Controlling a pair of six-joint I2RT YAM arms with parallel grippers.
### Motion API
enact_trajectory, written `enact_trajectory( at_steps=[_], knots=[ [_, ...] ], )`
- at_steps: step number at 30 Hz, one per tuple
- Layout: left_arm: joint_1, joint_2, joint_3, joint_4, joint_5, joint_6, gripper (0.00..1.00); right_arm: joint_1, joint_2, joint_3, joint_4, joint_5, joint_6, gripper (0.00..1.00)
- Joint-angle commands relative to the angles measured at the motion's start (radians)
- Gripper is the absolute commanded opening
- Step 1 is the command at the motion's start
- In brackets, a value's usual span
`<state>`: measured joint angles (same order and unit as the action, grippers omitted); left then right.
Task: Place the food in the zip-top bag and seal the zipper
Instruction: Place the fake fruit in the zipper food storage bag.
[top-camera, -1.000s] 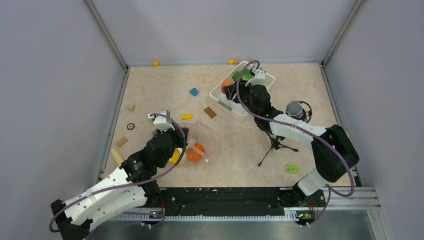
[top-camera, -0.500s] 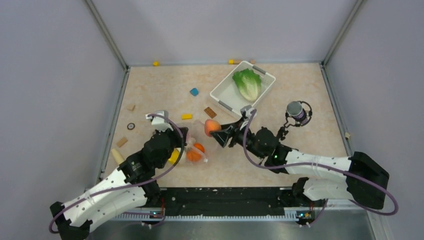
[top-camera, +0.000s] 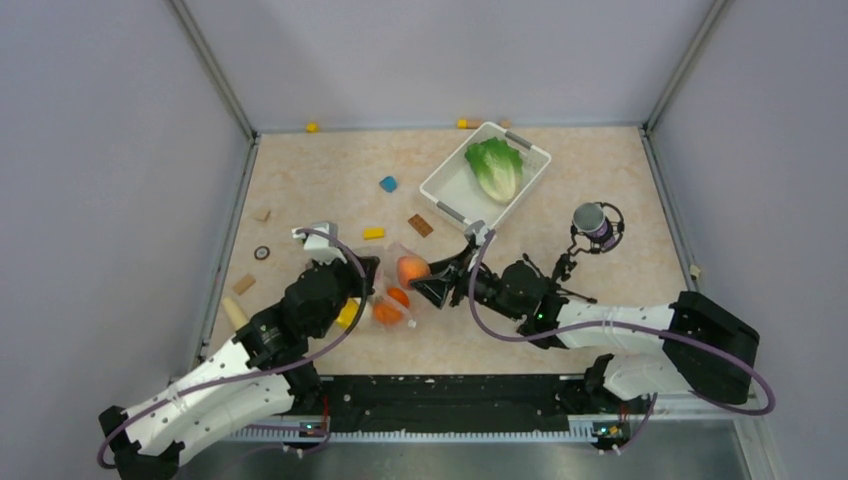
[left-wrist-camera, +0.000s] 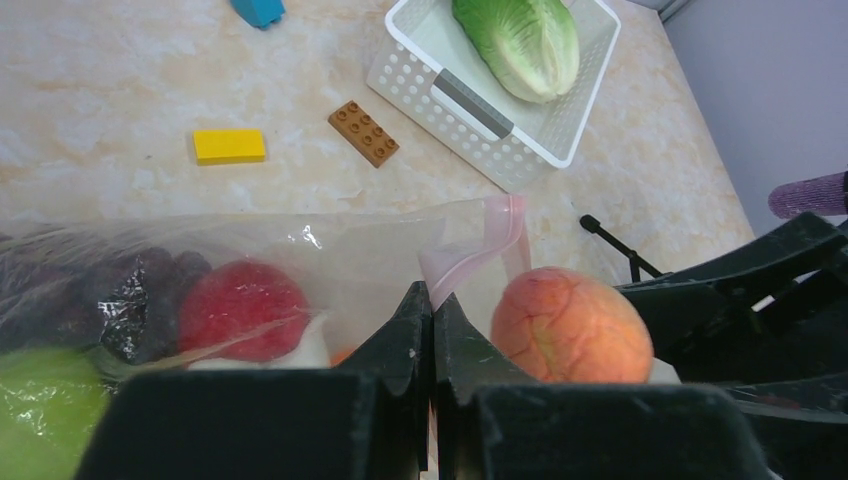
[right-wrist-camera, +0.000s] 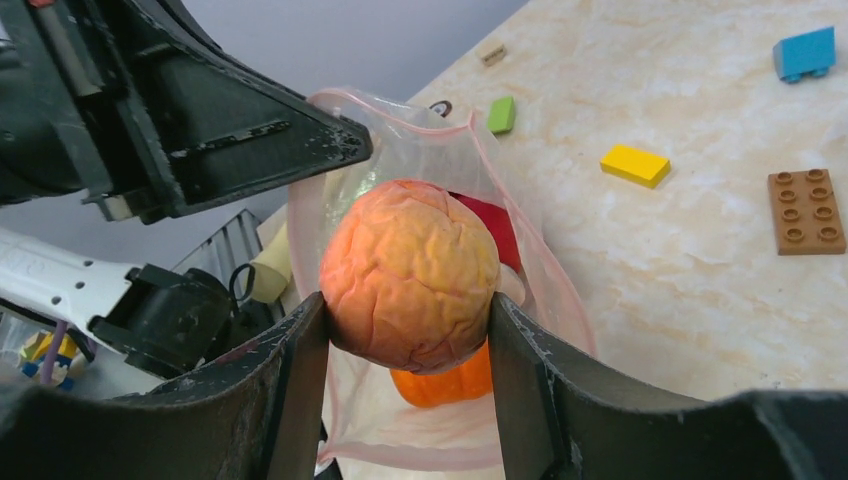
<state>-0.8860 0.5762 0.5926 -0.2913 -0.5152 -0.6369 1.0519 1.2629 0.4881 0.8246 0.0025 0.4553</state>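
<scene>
The orange-pink fruit (right-wrist-camera: 410, 275) is clamped between the right gripper's (right-wrist-camera: 403, 310) jaws, right over the zip-top bag's (left-wrist-camera: 340, 250) open mouth, with that arm stretched low and leftward. The left gripper (left-wrist-camera: 432, 305) is clenched, pinching the bag's zipper (left-wrist-camera: 497, 222) edge.

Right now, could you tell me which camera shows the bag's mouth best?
The right wrist view: it looks straight into the zip-top bag, the pink zipper ringing its mouth. The left wrist view shows one pinched corner; the top view, a small glimpse.
</scene>
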Motion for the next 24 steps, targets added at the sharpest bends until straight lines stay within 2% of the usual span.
enact_trajectory(
  at_steps=[1,4,8,13,17,20,24],
  knots=[
    [0.001,-0.024,0.003,0.044,0.050,-0.003,0.00,0.017,0.054,0.083,-0.007,-0.011,0.009,0.39],
    [0.001,-0.040,0.000,0.054,0.085,0.000,0.00,0.031,0.095,0.133,-0.062,-0.006,0.011,0.39],
    [0.001,-0.055,0.001,0.067,0.154,0.006,0.00,0.059,0.146,0.217,-0.138,0.098,0.021,0.41],
    [0.001,-0.084,-0.004,0.074,0.203,0.007,0.00,0.074,0.203,0.307,-0.249,0.249,0.124,0.42],
    [0.000,-0.112,-0.014,0.087,0.221,0.004,0.00,0.091,0.246,0.351,-0.254,0.262,0.145,0.43],
    [0.001,-0.127,-0.025,0.099,0.224,0.003,0.00,0.103,0.284,0.390,-0.279,0.265,0.158,0.49],
    [0.001,-0.130,-0.027,0.091,0.195,-0.007,0.00,0.106,0.301,0.408,-0.299,0.276,0.168,0.63]
  ],
)
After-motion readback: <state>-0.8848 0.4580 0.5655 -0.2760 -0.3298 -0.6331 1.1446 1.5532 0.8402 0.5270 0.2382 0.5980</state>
